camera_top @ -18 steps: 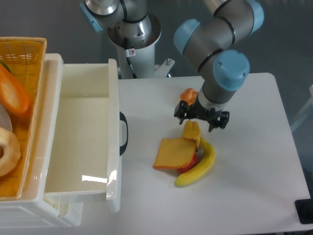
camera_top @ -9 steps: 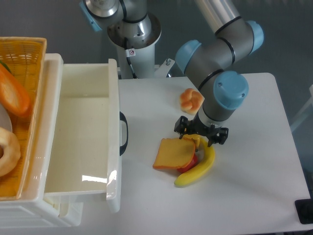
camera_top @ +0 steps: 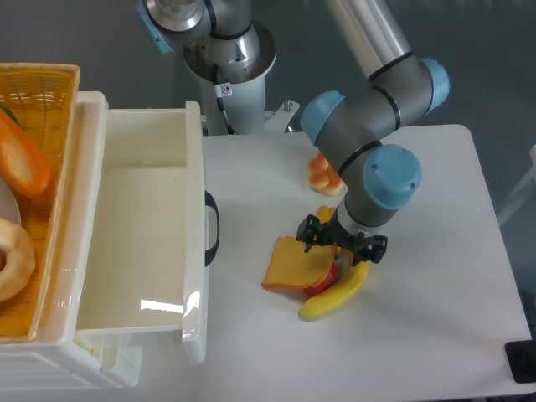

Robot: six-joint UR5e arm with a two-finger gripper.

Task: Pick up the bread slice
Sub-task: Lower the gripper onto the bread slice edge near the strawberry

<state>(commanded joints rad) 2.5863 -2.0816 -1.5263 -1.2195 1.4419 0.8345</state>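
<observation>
Camera view | bread slice [camera_top: 298, 265] on counter [camera_top: 435, 276], tilted on red object beside banana [camera_top: 339, 290] | gripper [camera_top: 342, 248] fingers spread over its right edge | likely light, stiff, smooth plastic; pinch across thin crust edge

The arm [camera_top: 368, 142] is built of smooth grey cylindrical links with a silvery metal tube above. Round light-blue caps cover its joints. The gripper [camera_top: 343, 244] at its end is black, small and angular, with two short dark fingers. The grey base column [camera_top: 228, 59] stands on a white pedestal bearing a small red-and-white sticker, with a black cable beneath it.
</observation>
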